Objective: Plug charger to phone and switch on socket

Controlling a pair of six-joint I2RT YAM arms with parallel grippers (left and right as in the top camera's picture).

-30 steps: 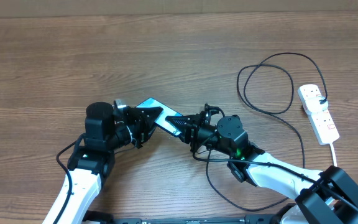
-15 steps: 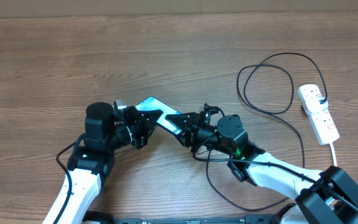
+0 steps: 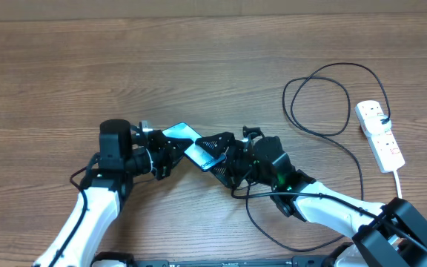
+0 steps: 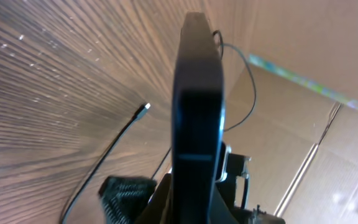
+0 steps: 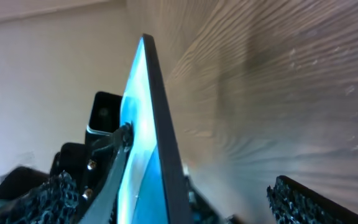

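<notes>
I have the phone [image 3: 190, 143] just left of centre, held in the air, screen facing up, its 9 o'clock end clamped in the left gripper [image 3: 167, 148]. The right gripper [image 3: 215, 152] straddles the 3 o'clock end, fingers apart. The charger [image 3: 317, 96] loops at 2 o'clock, the socket [image 3: 380, 135] at 3.

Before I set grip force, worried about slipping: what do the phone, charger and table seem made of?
Phone: glossy, glass-like screen glowing cyan; dark smooth edge, metal or plastic, hard to tell. Charger: thin black cable, likely a rubbery plastic sheath, with a shiny metallic-looking tip. Table: brown wood grain, fairly matt; solid wood or laminate is unclear.
</notes>
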